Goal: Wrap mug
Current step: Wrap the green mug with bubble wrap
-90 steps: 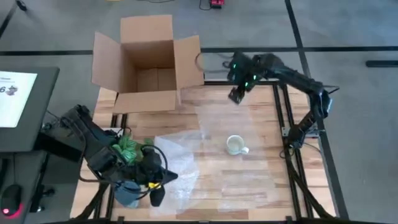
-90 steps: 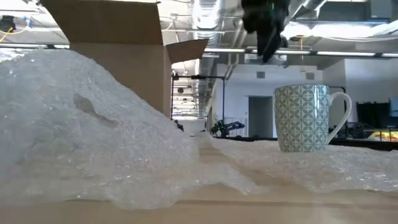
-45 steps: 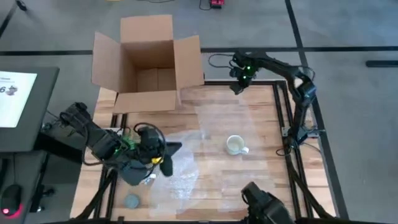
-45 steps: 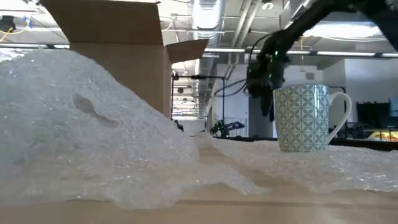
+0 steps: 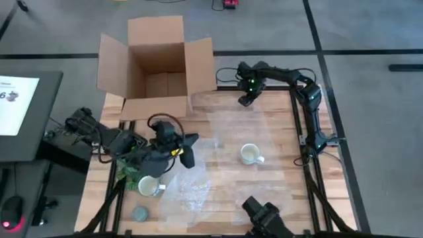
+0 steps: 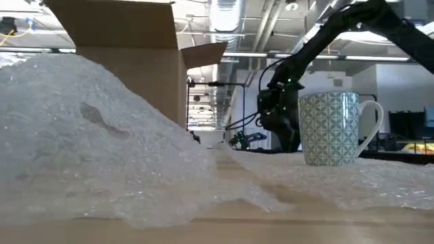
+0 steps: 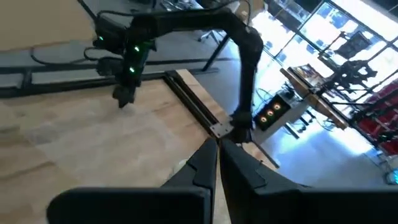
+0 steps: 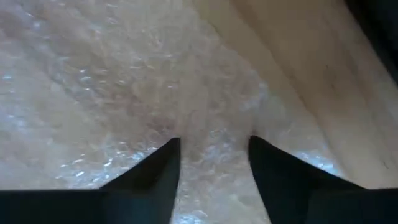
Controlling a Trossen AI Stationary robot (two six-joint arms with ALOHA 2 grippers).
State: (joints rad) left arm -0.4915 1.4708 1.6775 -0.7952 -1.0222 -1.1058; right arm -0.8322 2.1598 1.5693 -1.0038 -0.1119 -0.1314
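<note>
High view, task thing: the small cream ceramic mug (image 5: pixel 250 154) stands upright on the clear bubble-wrap sheet (image 5: pixel 231 132), right of centre on the wooden desk (image 5: pixel 281 198), handle toward the near-right corner.
High view, right hand (image 5: pixel 243 101): low over the far edge of the sheet, just right of the open brown cardboard box (image 5: pixel 156 66); the mug lies nearer the front edge from it, apart but in reach.
High view, left hand (image 5: pixel 188 157): over the sheet's left part, level with the mug and well apart from it; beside that arm sit a second pale mug (image 5: pixel 149 186), a green patterned bundle (image 5: pixel 129 173) and a flat grey-blue disc (image 5: pixel 139 213).
High view, writing: a white card (image 5: pixel 14 102) at the left edge bears the figure 6; nothing else is legible.
Low view: the mug shows a green lattice pattern with its handle at the right; the right hand hangs behind it, close to the desk.
Left wrist view: the fingers (image 7: pixel 202 167) are pressed together with nothing between them.
Right wrist view: the fingers (image 8: pixel 163 163) are spread, empty, just above the sheet.
Judgement: the right hand looks better placed to take the far edge and fold it toward the mug.
</note>
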